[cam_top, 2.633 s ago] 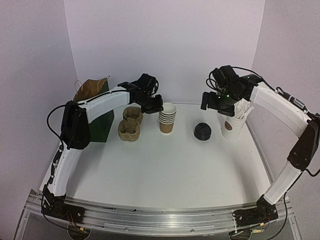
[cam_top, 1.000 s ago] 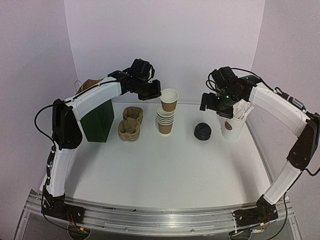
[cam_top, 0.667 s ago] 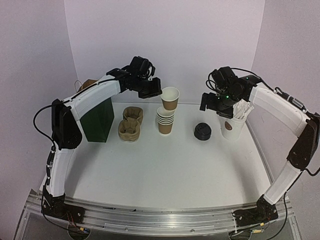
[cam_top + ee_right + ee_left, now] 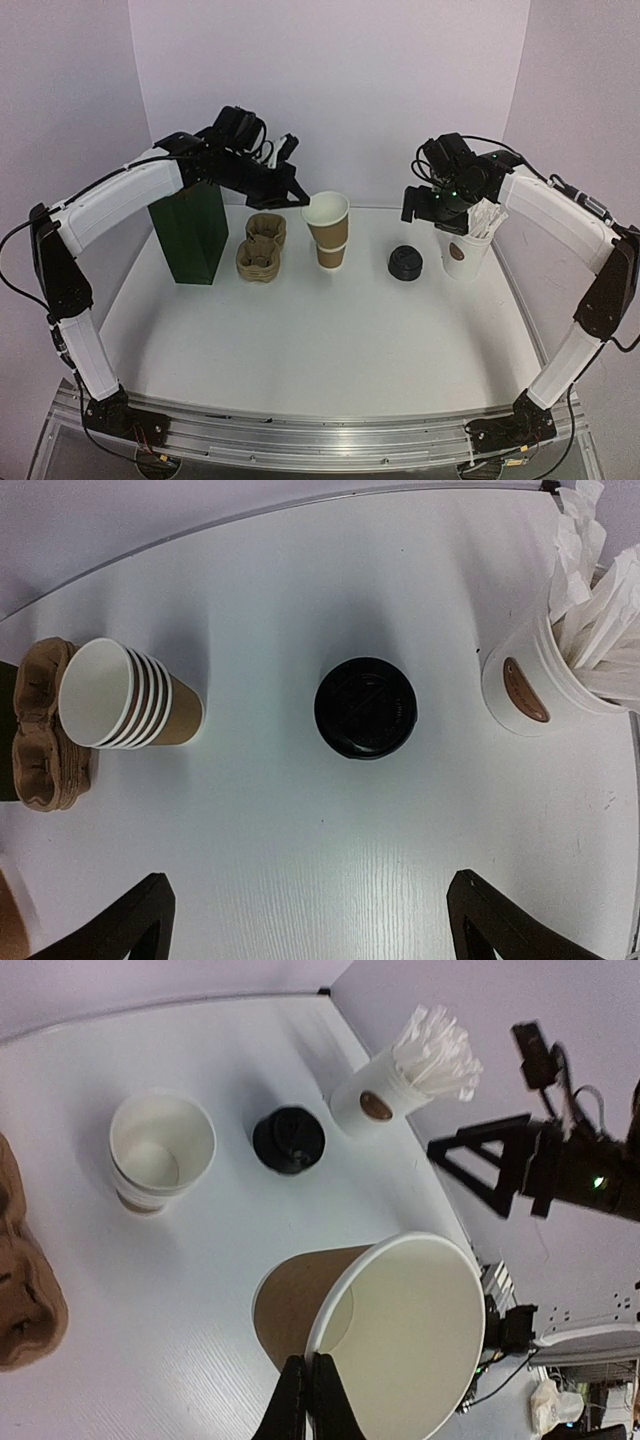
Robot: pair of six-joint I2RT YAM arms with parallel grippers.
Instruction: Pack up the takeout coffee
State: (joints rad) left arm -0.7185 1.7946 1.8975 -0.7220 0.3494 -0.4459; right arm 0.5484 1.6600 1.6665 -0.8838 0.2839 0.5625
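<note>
My left gripper [image 4: 300,197] [image 4: 307,1385] is shut on the rim of a single brown paper cup [image 4: 327,220] [image 4: 385,1335]. The cup has no lid and hangs tilted high in front of the stack of brown cups [image 4: 331,255] [image 4: 160,1150] [image 4: 125,695]. A black dome lid [image 4: 405,262] [image 4: 288,1140] [image 4: 365,707] lies by itself on the table, right of the stack. High over the lid, my right gripper [image 4: 425,205] [image 4: 310,925] is open with nothing between its fingers [image 4: 130,925]. A lidded takeout coffee is not in view.
A white cup of wrapped sticks [image 4: 467,255] [image 4: 525,685] stands right of the lid, under my right arm. Brown pulp cup carriers [image 4: 262,245] [image 4: 40,730] lie left of the stack. A dark green paper bag [image 4: 195,240] stands upright at the far left.
The left arm has swung its wrist back to the left. The held cup has risen and tilted somewhat from upright. The right arm has not moved.
</note>
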